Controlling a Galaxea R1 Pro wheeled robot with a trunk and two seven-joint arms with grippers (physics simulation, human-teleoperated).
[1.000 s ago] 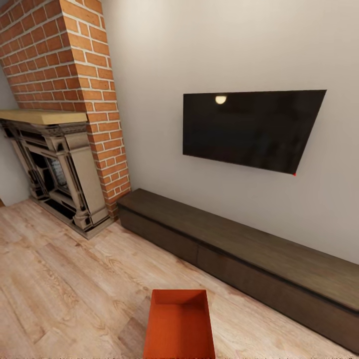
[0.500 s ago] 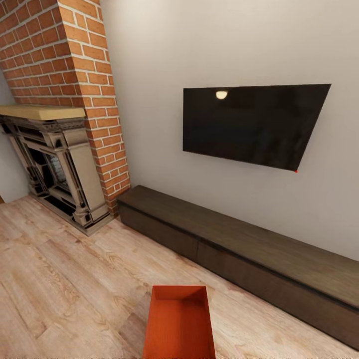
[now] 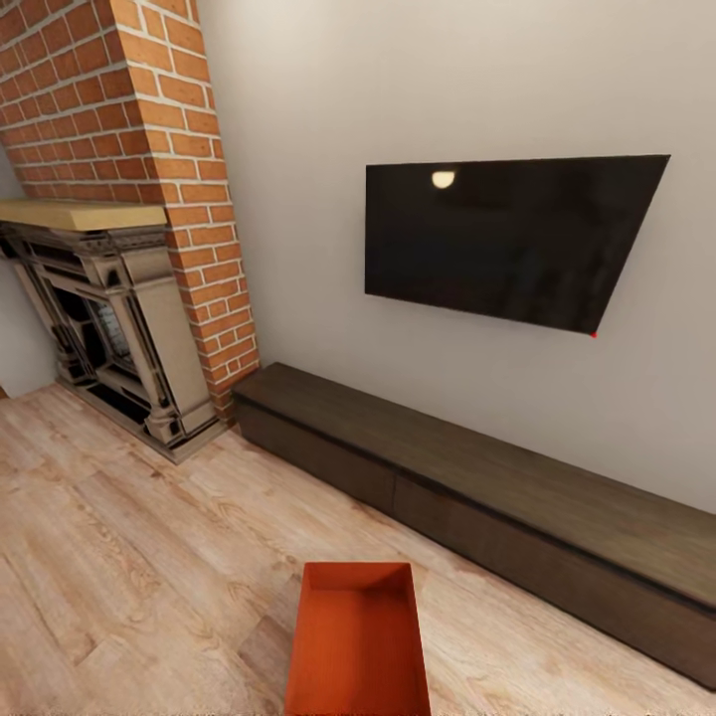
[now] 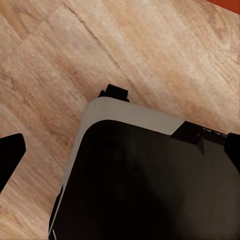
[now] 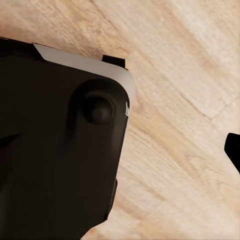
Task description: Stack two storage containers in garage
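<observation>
Right now you have 1 bin (image 3: 358,641) on the wood floor (image 3: 129,557) just ahead, near the dark TV bench (image 3: 477,487). Whether either arm's jaws are apart, you cannot tell from the wrist views.

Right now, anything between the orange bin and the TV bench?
No. In the head view, only bare wood plank floor separates the storage container from the low dark TV bench.

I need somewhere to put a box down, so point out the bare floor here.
Open wood floor lies between the fireplace, the TV bench and the orange-red storage container. A narrower strip runs between the container and the bench. It is tightest where the fireplace base meets the bench end.
</observation>
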